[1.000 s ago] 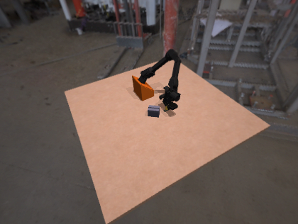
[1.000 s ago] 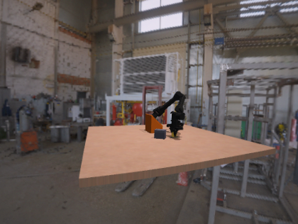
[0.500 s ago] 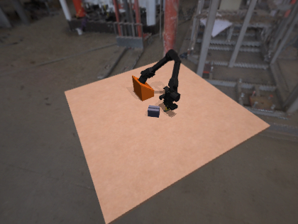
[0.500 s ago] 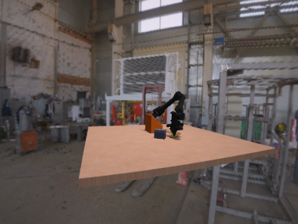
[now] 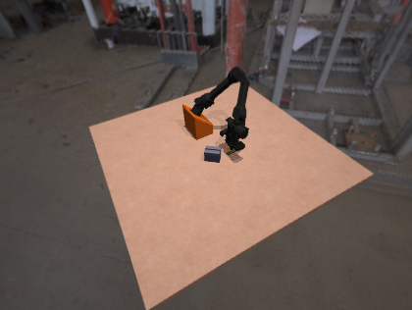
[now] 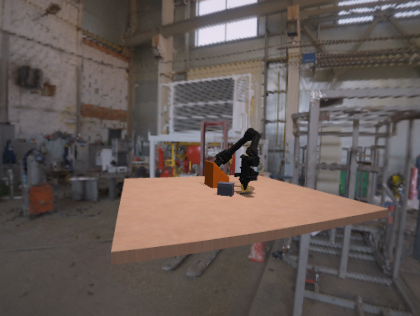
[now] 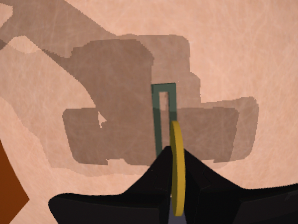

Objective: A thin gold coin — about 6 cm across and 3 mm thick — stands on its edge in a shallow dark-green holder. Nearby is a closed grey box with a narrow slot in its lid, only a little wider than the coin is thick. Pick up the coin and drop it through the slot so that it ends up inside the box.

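My gripper (image 5: 232,147) (image 6: 245,187) (image 7: 172,151) is shut on the thin gold coin (image 7: 178,175), which is on edge between the fingertips. In the wrist view the coin lies over the right bar of the dark-green holder (image 7: 164,87), out of line with its opening. The far part of that opening shows empty; the near end is hidden by the fingers. The coin is only a small yellow patch in the top and exterior views. The closed grey box (image 5: 212,156) (image 6: 225,189) stands just left of the gripper in the top and exterior views, with a dark slot line on its lid in the top view.
A large orange wedge-shaped block (image 5: 199,127) (image 6: 213,175) (image 7: 9,185) stands behind the box, to the left of the gripper, beside the arm's base. The arm arches above and behind it. All stand on the wooden table top (image 5: 196,221) (image 6: 200,220).
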`<action>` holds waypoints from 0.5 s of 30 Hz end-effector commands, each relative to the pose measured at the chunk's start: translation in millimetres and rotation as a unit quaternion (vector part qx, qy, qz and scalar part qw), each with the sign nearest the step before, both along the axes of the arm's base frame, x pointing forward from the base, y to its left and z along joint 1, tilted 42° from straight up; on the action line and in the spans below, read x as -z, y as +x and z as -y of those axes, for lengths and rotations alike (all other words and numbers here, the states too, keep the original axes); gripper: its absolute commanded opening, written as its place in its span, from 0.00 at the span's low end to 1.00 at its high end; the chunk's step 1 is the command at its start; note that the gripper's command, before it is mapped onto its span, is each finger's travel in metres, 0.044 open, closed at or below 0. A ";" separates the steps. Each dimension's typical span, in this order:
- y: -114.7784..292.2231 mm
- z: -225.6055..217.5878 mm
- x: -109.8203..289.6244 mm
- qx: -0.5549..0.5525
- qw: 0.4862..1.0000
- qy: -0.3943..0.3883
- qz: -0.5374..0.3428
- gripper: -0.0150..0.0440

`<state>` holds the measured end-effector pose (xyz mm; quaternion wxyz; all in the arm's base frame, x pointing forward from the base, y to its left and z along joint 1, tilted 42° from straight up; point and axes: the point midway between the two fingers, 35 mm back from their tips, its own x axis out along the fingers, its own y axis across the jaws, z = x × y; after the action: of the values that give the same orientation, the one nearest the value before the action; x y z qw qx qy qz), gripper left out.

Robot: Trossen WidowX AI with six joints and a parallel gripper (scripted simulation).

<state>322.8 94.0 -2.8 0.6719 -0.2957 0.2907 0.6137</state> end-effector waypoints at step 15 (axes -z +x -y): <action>-0.8 29.7 -36.2 -0.010 1.000 0.002 0.003 0.25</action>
<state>321.1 70.5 24.0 0.6657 -0.2983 0.2903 0.6194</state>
